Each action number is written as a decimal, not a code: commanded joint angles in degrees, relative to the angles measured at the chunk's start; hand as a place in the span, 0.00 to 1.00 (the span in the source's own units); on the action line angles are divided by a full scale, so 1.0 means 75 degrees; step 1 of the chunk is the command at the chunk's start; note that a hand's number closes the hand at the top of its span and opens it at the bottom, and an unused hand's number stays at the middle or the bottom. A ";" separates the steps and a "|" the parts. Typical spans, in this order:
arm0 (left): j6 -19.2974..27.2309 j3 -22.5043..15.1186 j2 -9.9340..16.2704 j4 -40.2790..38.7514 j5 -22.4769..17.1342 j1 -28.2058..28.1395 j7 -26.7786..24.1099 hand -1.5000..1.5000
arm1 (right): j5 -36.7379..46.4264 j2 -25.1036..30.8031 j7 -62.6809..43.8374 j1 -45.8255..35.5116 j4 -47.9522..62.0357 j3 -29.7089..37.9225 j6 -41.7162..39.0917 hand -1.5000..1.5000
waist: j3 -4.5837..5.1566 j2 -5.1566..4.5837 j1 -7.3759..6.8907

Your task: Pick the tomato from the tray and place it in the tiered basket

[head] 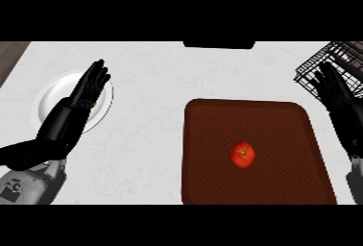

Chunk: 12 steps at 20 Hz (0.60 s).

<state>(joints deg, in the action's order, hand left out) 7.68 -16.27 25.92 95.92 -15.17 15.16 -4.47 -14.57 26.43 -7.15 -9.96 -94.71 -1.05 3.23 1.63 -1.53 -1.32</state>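
You had one tomato (242,154) in view, and it lay on the single dark red tray (212,144), near the tray's middle, untouched by either hand. The tray rested flat on the white counter (156,77), right of centre. One tiered basket (333,62), built of black wire, stood at the upper right corner of the counter, well apart from the tomato. One white plate (53,93) sat at the left side of the counter; something small and yellowish-green showed on it beside the left hand, too hidden to identify. You saw two hands. The left hand (89,89) extended over the plate with its fingers straight and close together, holding nothing. The right hand (339,93) stood at the right edge, overlapping the basket's lower wires, its fingers straight and slightly spread, also holding nothing. One dark rectangular object (218,44) sat at the far edge of the counter, cut off by the view.
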 commanded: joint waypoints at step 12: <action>0.0340 0.0847 0.0540 -0.2332 -0.0473 -0.2297 0.1177 0.50 | -0.1453 -0.1804 0.2591 0.1322 0.2131 -0.0807 -0.3467 0.00 | -0.0230 0.0143 0.0005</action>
<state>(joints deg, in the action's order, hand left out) 9.88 -11.06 29.78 82.20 -18.23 1.25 3.56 -33.84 10.31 4.60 -2.10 -83.48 -5.16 -17.22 -0.56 -1.41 -2.40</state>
